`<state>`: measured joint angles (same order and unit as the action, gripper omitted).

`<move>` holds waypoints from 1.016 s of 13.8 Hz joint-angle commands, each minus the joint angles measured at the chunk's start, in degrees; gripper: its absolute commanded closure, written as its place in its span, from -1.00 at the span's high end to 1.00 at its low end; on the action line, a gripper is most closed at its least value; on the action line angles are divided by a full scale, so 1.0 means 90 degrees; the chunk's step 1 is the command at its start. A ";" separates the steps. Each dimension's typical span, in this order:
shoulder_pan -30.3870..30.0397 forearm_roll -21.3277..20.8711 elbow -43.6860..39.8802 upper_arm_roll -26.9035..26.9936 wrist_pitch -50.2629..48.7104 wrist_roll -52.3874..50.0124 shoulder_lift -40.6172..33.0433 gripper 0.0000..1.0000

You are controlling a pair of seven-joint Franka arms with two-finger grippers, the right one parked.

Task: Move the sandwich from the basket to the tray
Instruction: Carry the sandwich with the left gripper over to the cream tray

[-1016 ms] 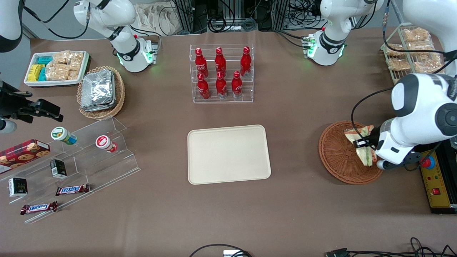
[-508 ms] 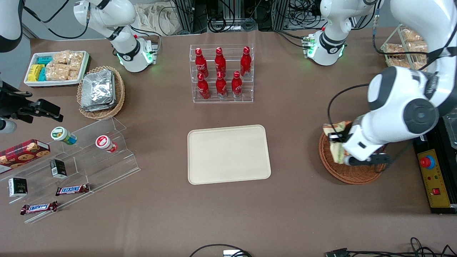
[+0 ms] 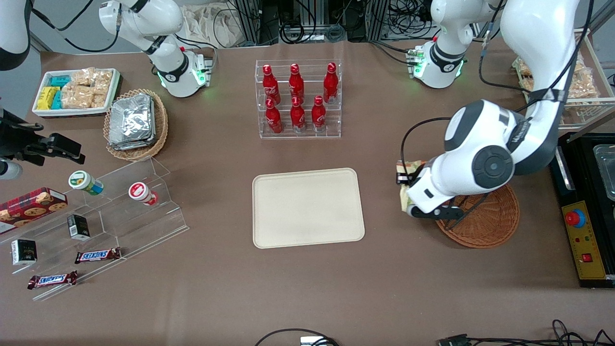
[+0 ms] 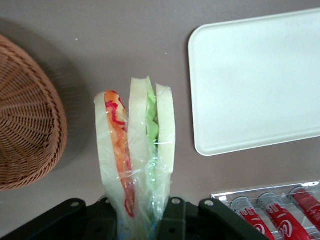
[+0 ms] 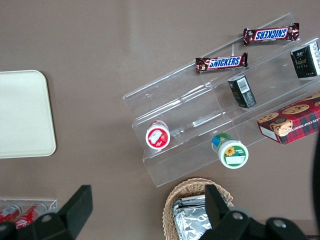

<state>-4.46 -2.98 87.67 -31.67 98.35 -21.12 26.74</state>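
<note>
The gripper [image 4: 142,220] hangs above bare tabletop [image 3: 384,269] between the basket [image 3: 485,218] and the tray [image 3: 307,207], its fingers [image 4: 172,222] closed on the base of the sandwich [image 4: 135,150], which is clear of the basket and not yet over the tray. The step in hand appears to be the carry across to the tray. To do it well, the arm should probably hold its height until the sandwich is well inside the tray's rim, then lower it near the middle and open only once the bread rests on the surface, since a wedge held by one end may tip or slide if released too high. The grip should stay gentle: the bread looks soft and pale, the clear wrap is thin, crinkled and likely slippery, and a hard squeeze could crush the slices or push out the filling. The wrist view shows the layers on edge, orange-red on one side and green on the other, between slices of bread. The basket is round, shallow and reddish-brown, tightly woven with a ribbed texture, and shows nothing inside it. The tray is a smooth, matte cream rectangle with rounded corners and a low rim, bare and flat, so it should accept the sandwich easily.
</note>
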 commanded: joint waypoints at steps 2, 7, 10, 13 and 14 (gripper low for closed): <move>0.0622 -0.0421 -0.0493 -0.0026 -0.0078 -0.0639 0.0553 -1.00; 0.1236 -0.1376 -0.0503 -0.0017 0.0243 -0.0719 0.1266 -1.00; 0.1394 -0.1456 -0.0503 -0.0007 0.0751 -0.0952 0.1559 -1.00; 0.1550 -0.1505 -0.0503 0.0013 0.1288 -0.1246 0.1803 -1.00; 0.1550 -0.1602 -0.0503 0.0022 0.1425 -0.1372 0.1891 -1.00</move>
<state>8.45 -15.37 85.51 -31.71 110.21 -30.88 41.67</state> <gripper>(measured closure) 0.824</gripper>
